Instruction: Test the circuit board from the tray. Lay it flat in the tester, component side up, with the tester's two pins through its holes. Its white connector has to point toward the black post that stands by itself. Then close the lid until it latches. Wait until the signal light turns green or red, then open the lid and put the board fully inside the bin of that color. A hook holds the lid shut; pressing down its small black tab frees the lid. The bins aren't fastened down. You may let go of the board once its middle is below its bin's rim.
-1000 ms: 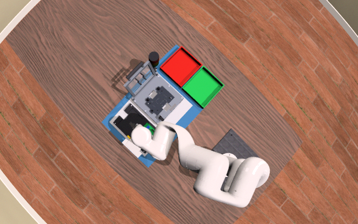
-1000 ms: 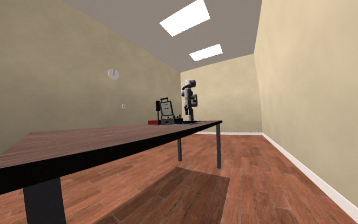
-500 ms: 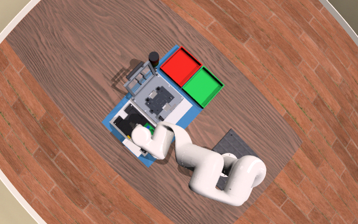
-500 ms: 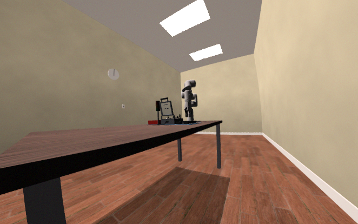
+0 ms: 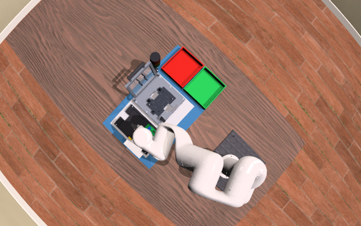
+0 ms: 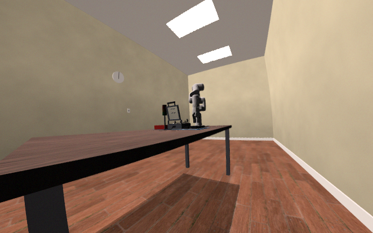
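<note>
Board [image 5: 149,128] sits in the tray [image 5: 119,117], mostly hidden under the wrist, near the counter's far end. Jaws fully open, holding nothing, poised above for a grasp. Tester [image 5: 176,90] lid [image 5: 139,77] stands open, ready to receive it.

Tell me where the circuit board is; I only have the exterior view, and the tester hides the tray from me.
Observer: In the top view, a green corner of the circuit board shows in the tray, right under the arm's wrist.
Operator: Is anything in the tester?
Observer: No board. The tester shows only its dark fixture, and the lid is raised.
Operator: How do the bins lie?
Observer: The green bin sits flush beside the red bin, on the side nearer the arm's base. Neither holds a board.
</note>
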You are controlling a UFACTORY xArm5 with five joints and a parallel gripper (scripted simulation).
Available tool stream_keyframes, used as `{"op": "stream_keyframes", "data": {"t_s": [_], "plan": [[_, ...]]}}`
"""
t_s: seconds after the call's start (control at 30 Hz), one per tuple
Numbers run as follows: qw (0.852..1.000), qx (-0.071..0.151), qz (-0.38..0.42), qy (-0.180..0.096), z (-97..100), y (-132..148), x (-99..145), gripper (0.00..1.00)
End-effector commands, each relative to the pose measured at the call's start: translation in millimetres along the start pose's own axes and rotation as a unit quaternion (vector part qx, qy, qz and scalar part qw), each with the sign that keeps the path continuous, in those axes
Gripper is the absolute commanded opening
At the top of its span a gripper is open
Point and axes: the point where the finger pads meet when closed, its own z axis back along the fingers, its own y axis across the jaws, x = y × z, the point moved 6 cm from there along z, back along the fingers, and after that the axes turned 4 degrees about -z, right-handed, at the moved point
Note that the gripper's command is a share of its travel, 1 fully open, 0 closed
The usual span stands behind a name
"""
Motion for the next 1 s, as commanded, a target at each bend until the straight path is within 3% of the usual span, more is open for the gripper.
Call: {"op": "stream_keyframes", "data": {"t_s": [0.0,0.33,0.97], "plan": [[1.0,0.002,0.0,0.001,-6.7,1,-1,1.0],[1.0,0.002,0.0,0.001,-27.4,2,-1,1.0],[1.0,0.002,0.0,0.001,-30.9,2,-1,1.0]]}}
